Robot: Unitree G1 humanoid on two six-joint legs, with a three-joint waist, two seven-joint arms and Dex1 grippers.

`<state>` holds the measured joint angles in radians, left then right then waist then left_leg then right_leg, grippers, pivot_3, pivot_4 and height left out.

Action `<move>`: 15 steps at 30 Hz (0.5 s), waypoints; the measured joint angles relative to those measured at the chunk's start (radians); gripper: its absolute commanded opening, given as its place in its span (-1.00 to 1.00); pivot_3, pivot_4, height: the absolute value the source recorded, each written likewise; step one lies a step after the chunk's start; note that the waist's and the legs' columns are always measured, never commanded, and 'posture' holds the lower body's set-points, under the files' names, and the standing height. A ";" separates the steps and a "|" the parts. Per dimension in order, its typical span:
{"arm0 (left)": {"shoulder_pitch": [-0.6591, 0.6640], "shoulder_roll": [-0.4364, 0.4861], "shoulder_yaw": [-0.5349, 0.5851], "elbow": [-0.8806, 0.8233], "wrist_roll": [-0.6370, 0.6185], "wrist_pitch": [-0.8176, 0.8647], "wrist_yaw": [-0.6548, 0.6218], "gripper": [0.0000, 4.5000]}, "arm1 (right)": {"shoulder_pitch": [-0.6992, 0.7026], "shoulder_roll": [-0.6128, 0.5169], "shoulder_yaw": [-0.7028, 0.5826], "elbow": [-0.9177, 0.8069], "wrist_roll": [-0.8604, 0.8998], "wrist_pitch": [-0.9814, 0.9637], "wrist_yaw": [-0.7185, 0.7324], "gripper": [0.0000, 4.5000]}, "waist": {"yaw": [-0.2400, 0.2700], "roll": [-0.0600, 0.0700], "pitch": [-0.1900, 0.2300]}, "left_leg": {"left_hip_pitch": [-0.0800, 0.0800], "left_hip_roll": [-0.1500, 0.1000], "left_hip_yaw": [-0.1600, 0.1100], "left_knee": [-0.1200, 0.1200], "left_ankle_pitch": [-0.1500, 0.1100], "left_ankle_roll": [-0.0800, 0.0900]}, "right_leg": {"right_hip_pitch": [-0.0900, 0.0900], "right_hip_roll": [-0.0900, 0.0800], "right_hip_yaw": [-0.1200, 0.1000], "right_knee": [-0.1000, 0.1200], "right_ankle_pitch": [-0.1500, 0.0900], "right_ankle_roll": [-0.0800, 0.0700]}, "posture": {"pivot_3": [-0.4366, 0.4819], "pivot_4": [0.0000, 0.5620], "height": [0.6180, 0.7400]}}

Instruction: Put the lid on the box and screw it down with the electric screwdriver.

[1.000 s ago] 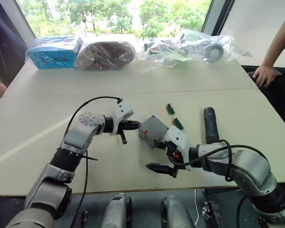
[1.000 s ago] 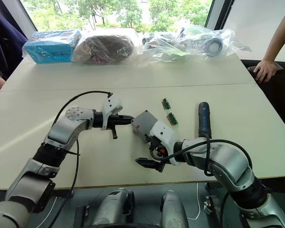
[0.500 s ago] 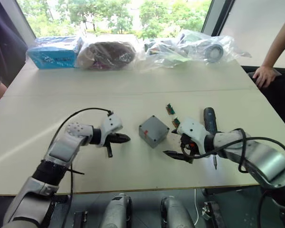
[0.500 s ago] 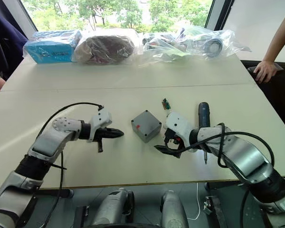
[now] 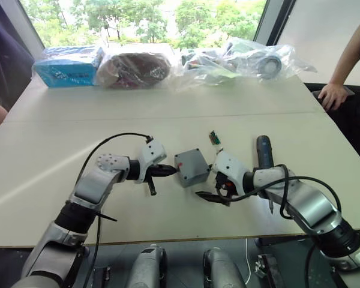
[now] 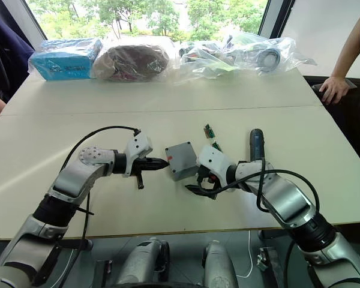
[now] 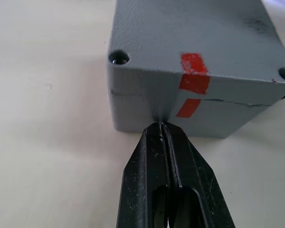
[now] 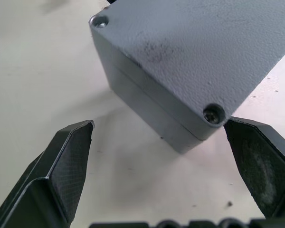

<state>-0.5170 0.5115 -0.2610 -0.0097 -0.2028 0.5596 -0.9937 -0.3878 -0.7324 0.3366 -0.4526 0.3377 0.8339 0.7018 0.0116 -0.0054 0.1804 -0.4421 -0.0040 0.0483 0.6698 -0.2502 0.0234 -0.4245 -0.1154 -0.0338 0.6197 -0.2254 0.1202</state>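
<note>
We find the box [image 5: 191, 167] near the middle of the table [image 5: 60, 138], with the lid [image 7: 199, 35] already sitting on top of it; a thin seam runs between the two, and red marks cross that seam on the side wall. A screw sits in one lid corner in the right wrist view, while the corner hole nearest the left fingers looks empty.

The left gripper [image 5: 170, 171] is at the box's 9 o'clock, fingers pressed together, their tip right at the box's side wall just below the seam; we cannot tell whether it quite touches. Half a second ago it sat well off to the left of the box, so it has come back in.

The right gripper [image 5: 211, 191] is at the box's 4 o'clock, low over the table, fingers spread wide with nothing between them; in its wrist view the near corner of the box lies between the two pads [image 8: 69, 152]. It has shifted a little toward the box since half a second ago.

The electric screwdriver [image 5: 265, 155] lies flat on the table at the box's 3 o'clock, beyond the right arm, untouched. Two small green connector blocks [image 5: 214, 137] lie at the box's 1 o'clock.

Plastic-wrapped bundles [image 5: 132, 67] line the far edge at 12 o'clock. A person's hand [image 5: 331, 95] rests at the table's far right.
</note>
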 measured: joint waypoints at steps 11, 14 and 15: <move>-0.019 -0.005 0.000 0.060 0.010 -0.035 -0.002 -1.00 | 0.033 0.051 -0.032 -0.070 0.002 0.089 -0.034 0.98 | 0.000 0.000 0.000 | 0.000 0.000 0.000 0.000 0.000 0.000 | 0.000 0.000 0.000 0.001 0.000 0.000 | -0.05 -0.47 1.00; -0.029 -0.011 0.001 0.079 0.016 -0.046 0.000 -1.00 | 0.034 0.059 -0.032 -0.073 0.001 0.099 -0.043 0.98 | 0.000 0.000 0.000 | 0.000 0.000 0.000 0.000 0.000 0.000 | 0.000 0.000 0.000 0.001 0.000 0.000 | -0.05 -0.47 1.00; -0.029 -0.013 0.001 0.081 0.017 -0.048 0.000 -1.00 | 0.035 0.062 -0.032 -0.074 0.001 0.102 -0.048 0.98 | 0.000 0.000 0.000 | 0.000 0.000 0.000 0.000 0.000 0.000 | 0.000 0.000 0.000 0.001 0.000 0.000 | -0.05 -0.47 1.00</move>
<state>-0.5465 0.4989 -0.2599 0.0712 -0.1860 0.5114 -0.9936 -0.3528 -0.6708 0.3042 -0.5266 0.3386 0.9355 0.6541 0.0120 -0.0054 0.1804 -0.4419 -0.0045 0.0483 0.6702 -0.2500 0.0232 -0.4244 -0.1153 -0.0338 0.6206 -0.2254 0.1202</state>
